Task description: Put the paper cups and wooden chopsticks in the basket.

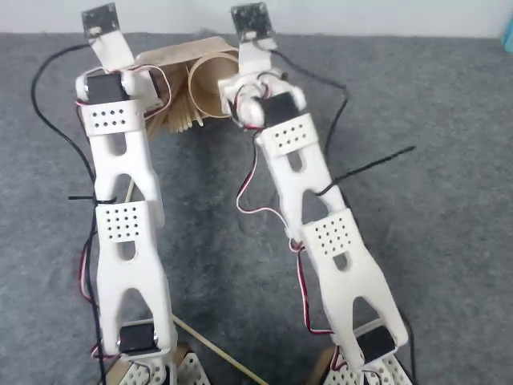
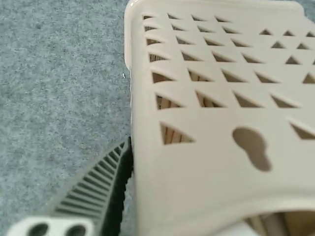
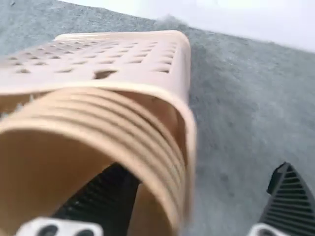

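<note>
Light and easily crushed, the stacked paper cups (image 1: 212,87) lie mouth-out in the tipped basket (image 1: 172,54) at 12 o'clock on the worktop (image 1: 449,241); the right pincer (image 3: 199,174), spread astride their rim, should nip gently, while of the left pincer (image 2: 118,167) I cannot tell the state

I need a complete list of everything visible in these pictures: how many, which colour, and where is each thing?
basket: one, beige, lying on its side at the far end of the carpet.
paper cups: a nested stack, number unclear, tan, inside the basket, mouth toward the arms.
chopsticks in basket: several, pale wood, seen through the basket's wall.
loose chopstick: one, pale wood, on the carpet near the arm bases.
carpet: one, grey, under everything.
left arm: white, wrist beside the basket.
right gripper: black fingers, open, one finger inside the cups.
</note>
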You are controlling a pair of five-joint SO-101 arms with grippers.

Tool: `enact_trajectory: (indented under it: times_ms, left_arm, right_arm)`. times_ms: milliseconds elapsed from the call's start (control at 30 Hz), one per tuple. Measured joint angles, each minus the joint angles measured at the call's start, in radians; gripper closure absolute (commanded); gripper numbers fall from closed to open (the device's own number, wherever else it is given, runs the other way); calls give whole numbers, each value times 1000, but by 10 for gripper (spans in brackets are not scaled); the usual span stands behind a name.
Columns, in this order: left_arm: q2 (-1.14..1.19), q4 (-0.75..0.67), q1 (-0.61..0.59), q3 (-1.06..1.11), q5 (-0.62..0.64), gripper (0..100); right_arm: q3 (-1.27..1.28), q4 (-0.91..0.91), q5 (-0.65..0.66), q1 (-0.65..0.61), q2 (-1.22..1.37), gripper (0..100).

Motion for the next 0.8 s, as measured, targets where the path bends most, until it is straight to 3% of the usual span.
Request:
enact_trajectory:
  times_ms: [67,167,200,233,300,500,800]
  left_arm:
    - [0,0,0,0,0,987]
    - [0,0,0,2,0,987]
    - [0,0,2,3,0,987]
    - [2,0,0,3,0,987]
    - [2,2,-2,3,0,987]
    - [0,3,-5,3,0,987]
    - [-12,5,-17,3,0,987]
  right_arm:
    - [0,-114,0,2,63,693]
    - [0,-275,0,9,141,980]
    - [0,-318,0,6,163,998]
    - [0,-356,0,2,178,952]
    - [0,-394,0,-5,199,998]
    - [2,-410,-15,5,207,993]
    - [0,-273,-21,3,153,993]
